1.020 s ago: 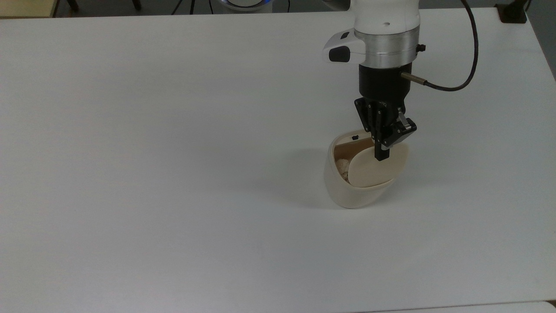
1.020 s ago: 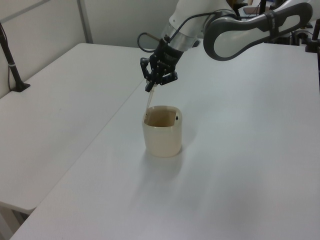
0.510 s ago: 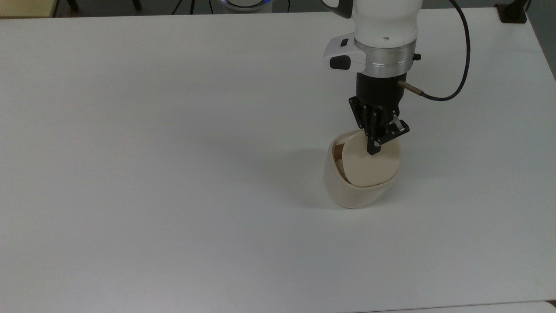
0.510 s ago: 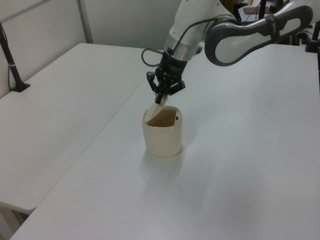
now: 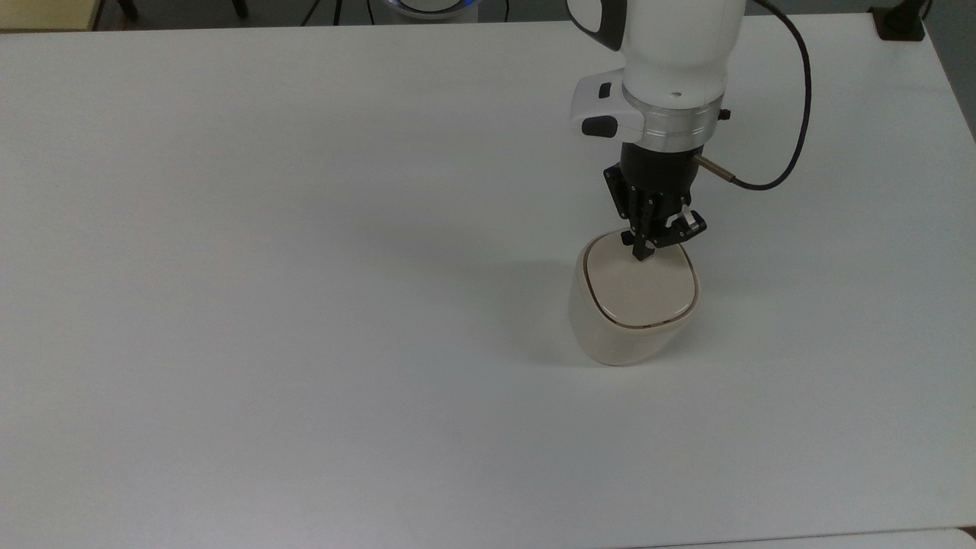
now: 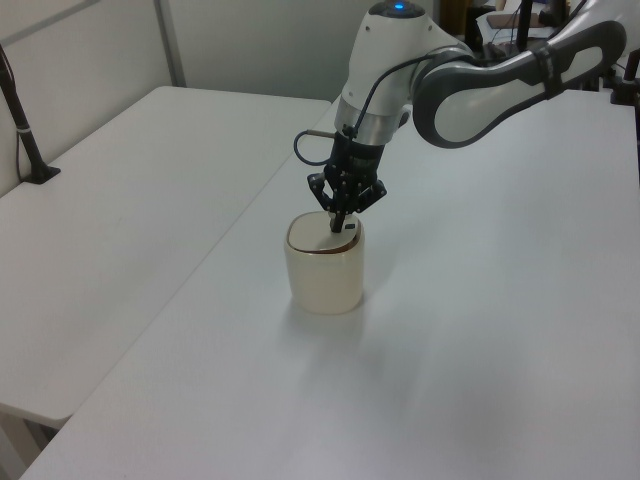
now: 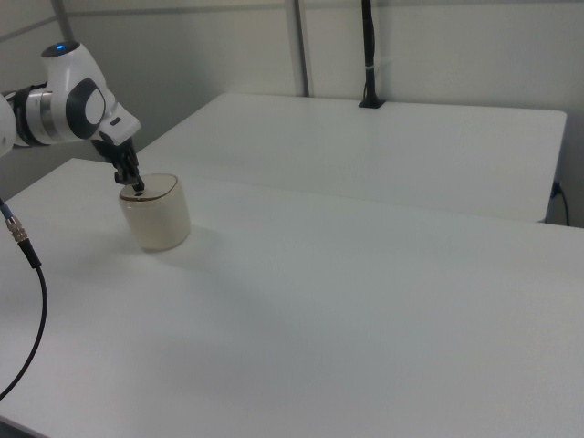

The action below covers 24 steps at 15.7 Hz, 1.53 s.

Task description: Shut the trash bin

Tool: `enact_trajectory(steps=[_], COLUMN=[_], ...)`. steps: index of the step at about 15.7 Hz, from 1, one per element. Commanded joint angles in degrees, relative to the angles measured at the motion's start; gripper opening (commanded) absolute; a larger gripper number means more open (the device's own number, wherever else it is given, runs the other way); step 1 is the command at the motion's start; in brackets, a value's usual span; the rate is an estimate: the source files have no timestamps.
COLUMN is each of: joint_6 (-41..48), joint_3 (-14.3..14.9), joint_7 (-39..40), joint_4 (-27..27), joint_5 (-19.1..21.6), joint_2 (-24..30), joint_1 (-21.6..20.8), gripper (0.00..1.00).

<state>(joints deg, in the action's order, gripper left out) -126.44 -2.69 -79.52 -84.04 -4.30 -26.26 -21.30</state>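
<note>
The cream-beige trash bin (image 5: 619, 341) stands on the white table, right of centre in the top view. Its flat lid (image 5: 644, 293) lies level in the rim, with a thin brown seam around it and the interior hidden. My gripper (image 5: 640, 252) points straight down, shut, its fingertips touching the lid's far edge opposite the hinge side. In the left view the gripper (image 6: 338, 226) rests on the top of the bin (image 6: 324, 275). The right view has the gripper (image 7: 136, 189) on the left rim of the bin (image 7: 159, 222).
The white table (image 5: 305, 305) spreads wide around the bin. A black cable (image 5: 793, 122) loops from the wrist on the top view's right. A second table (image 6: 120, 200) adjoins on the left view's left, with a black post (image 6: 20, 120) clamped to it.
The lid has swung down from nearly upright to flat in the rim. My gripper went down and toward the bin's far edge with it, and the brown interior no longer shows.
</note>
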Motion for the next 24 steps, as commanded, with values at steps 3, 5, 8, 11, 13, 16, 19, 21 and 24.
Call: enact_trajectory(steps=[3,5,8,11,13,16,19,21,24], joint_6=[0.8,0.6,0.5,2.2,5.2,9.3,15.0,17.7,21.9], joint_3=[-0.4,-0.4,-0.4,-0.4,-0.4,-0.4,-0.4,-0.3,0.1], joint_7=[1.6,1.3,1.5,1.9,3.8,7.1,17.0,21.6,27.3], joint_4=[-4.1,-4.2,-4.1,-3.6,-3.5,-3.9,-5.6,-7.3,-8.9], joint_5=[-0.8,-0.8,-0.8,-0.4,0.3,0.8,3.4,5.5,5.6], joint_2=[1.1,0.3,0.2,3.8,6.3,9.9,15.1,18.9,23.8], joint_1=[0.4,0.3,0.4,1.1,1.9,3.4,5.6,8.4,10.7], gripper=[0.0,0.0,0.0,0.0,0.0,0.0,0.0,0.0,0.0])
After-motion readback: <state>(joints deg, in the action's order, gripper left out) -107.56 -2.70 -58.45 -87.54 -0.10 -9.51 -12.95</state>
